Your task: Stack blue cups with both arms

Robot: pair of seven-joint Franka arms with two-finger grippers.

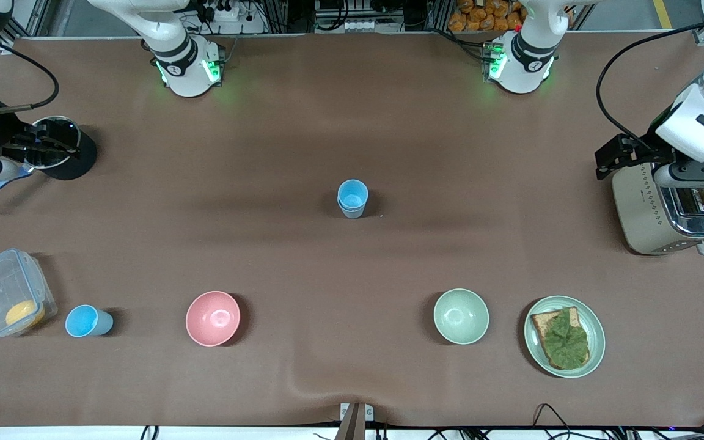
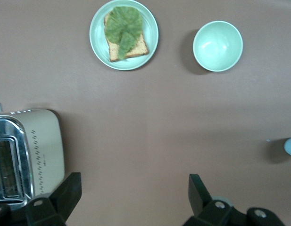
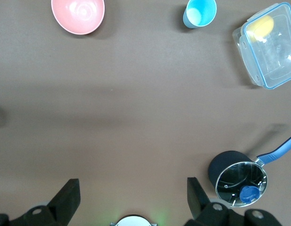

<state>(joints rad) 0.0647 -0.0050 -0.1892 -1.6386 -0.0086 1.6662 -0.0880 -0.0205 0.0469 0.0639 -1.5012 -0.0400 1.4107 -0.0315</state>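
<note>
With the left gripper (image 2: 131, 197) over the toaster (image 1: 670, 211) and the right gripper (image 3: 131, 197) over the pot (image 1: 52, 143), both wide open and empty, we judge the loose blue cup (image 1: 87, 321) near the table's (image 1: 352, 122) front edge light, stiff and slippery, best pinched across its rim.

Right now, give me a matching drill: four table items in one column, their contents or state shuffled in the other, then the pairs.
Column one:
1. stacked blue cups
2. clear lidded box
3. green plate
4. toaster

Column two:
A. holds toast topped with a lettuce leaf
B. holds something yellow
C. one nested in the other, mid-table
D. stands under the left gripper

Pairs: 1-C, 2-B, 3-A, 4-D

A single blue cup stands apart, beside the box.
</note>
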